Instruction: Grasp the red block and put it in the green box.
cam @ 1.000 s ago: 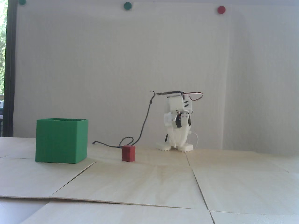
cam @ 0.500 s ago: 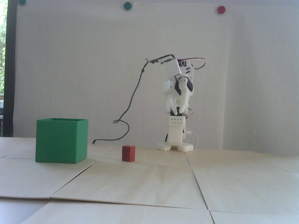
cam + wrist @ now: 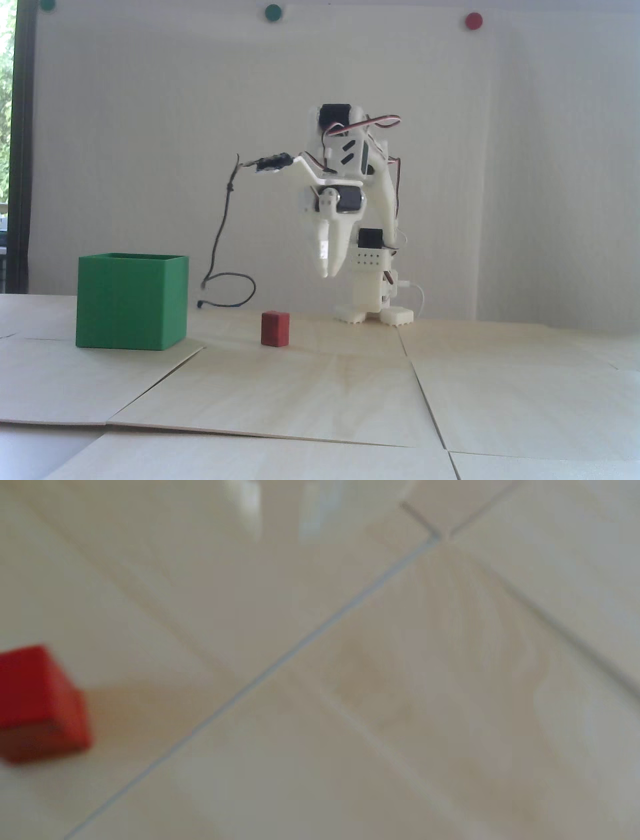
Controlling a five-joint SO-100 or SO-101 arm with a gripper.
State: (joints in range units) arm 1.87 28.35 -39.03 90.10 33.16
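The red block [image 3: 275, 328] sits on the pale wooden table, to the right of the green box [image 3: 131, 302], with a clear gap between them. My gripper [image 3: 329, 273] hangs in the air above and to the right of the block, pointing down. Its fingertips look closed together with nothing between them. In the wrist view the red block [image 3: 38, 705] lies at the left edge, blurred. The gripper [image 3: 281, 521] shows there only as two pale blurred streaks at the top edge. The green box is out of the wrist view.
The arm's white base [image 3: 374, 313] stands at the back near the wall. A black cable [image 3: 220, 240] droops from the wrist camera to the table behind the block. Seams [image 3: 425, 395] run between the table's panels. Round green and red dots [image 3: 473, 20] are on the wall.
The arm has risen from its folded rest pose and swung the gripper out to the left, toward the block. The cable has lifted with it. Block and box have not moved.
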